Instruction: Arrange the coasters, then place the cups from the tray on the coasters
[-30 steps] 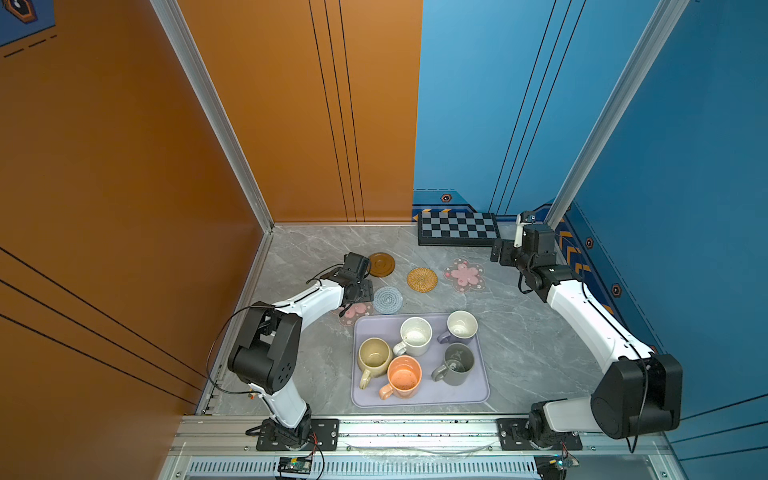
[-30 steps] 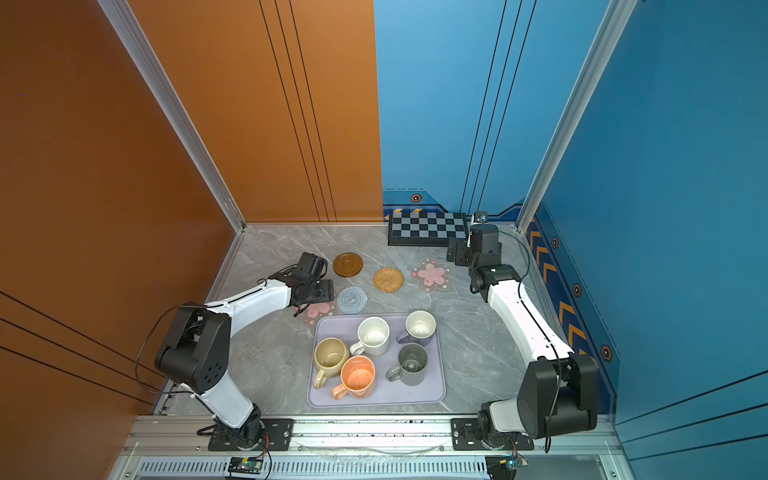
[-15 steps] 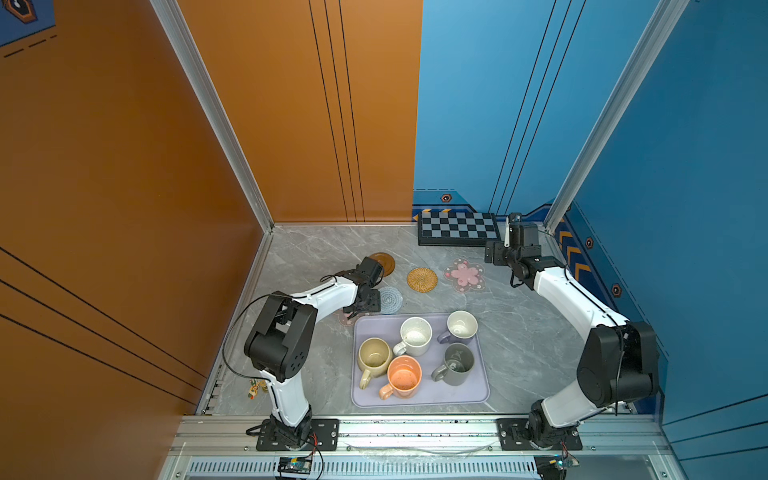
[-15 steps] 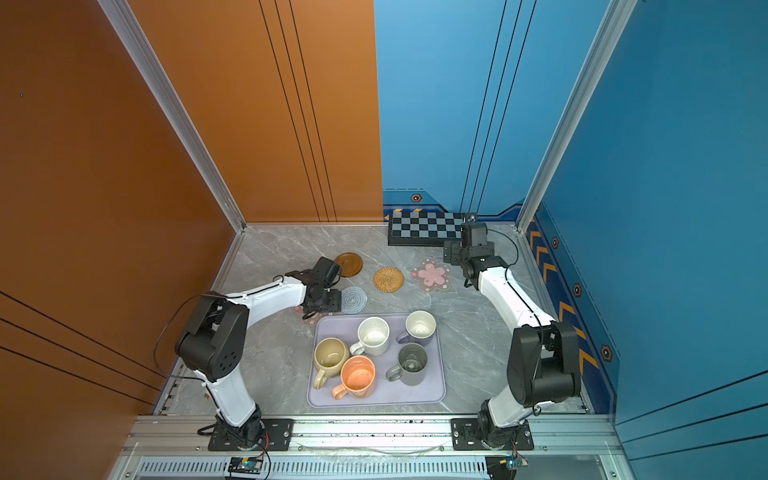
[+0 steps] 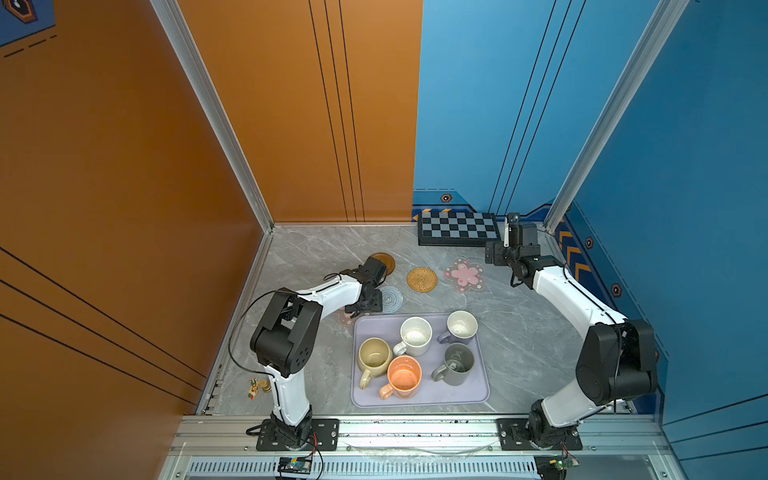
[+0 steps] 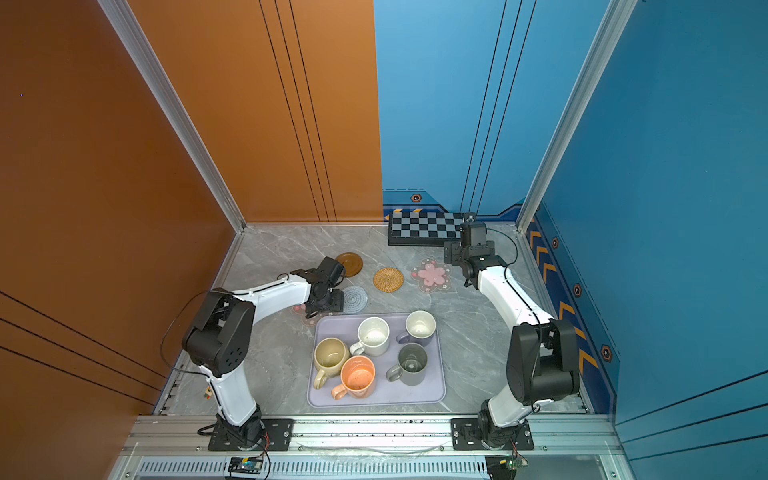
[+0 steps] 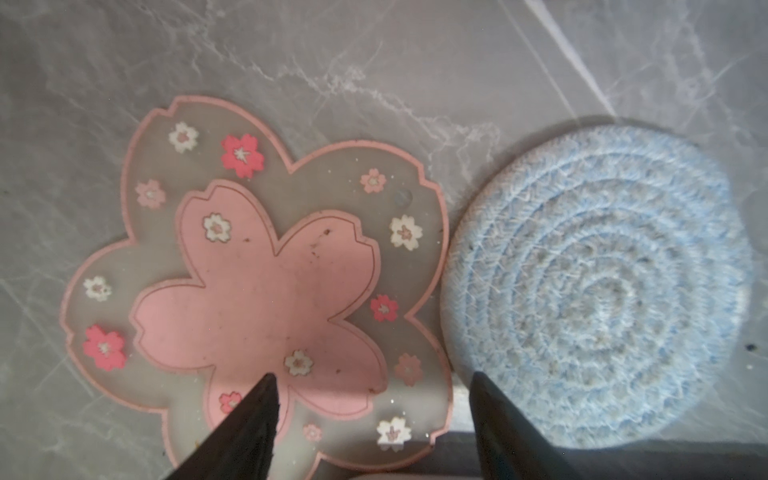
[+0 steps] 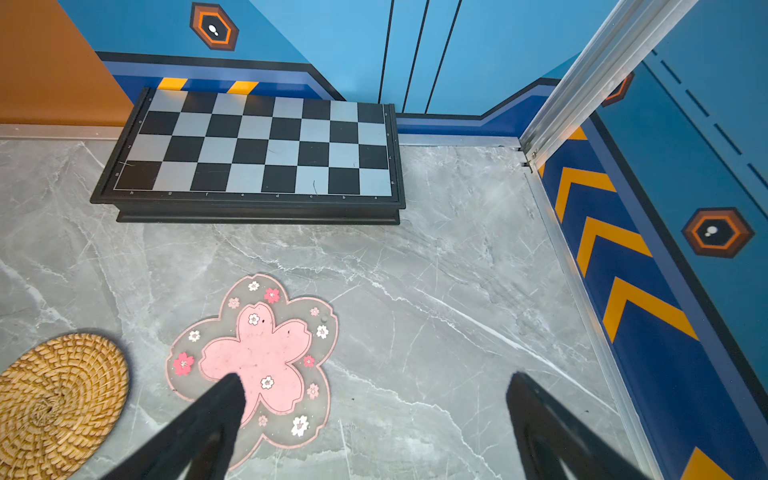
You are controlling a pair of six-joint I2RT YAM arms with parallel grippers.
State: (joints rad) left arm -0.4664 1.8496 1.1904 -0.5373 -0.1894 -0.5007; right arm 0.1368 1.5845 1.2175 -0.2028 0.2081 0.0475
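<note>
Coasters: translucent pink flower mat [image 7: 257, 291] just beside fuzzy blue crocheted round [image 7: 598, 307]; second flower mat [image 8: 257, 357]; woven rattan disc [image 8: 58, 399], cut off; smooth wooden disc [image 6: 351, 262].
Cups: five glazed mugs [image 5: 415, 336] on the lavender tray [image 5: 440, 397].
Left jaws: apart, holding nothing, tips over flower mat and crocheted round.
Right jaws: wide apart above marbled worktop [image 5: 523, 332].
Change: right wrist has lowered slightly; coasters unmoved.

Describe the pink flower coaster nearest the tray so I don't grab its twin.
Find the large pale lavender rectangular tray. Off its far left corner lies the pink flower-shaped coaster, beside the pale blue-grey crocheted round coaster. Unlike its twin near the black-and-grey checkerboard, it sits under the left gripper.
</note>
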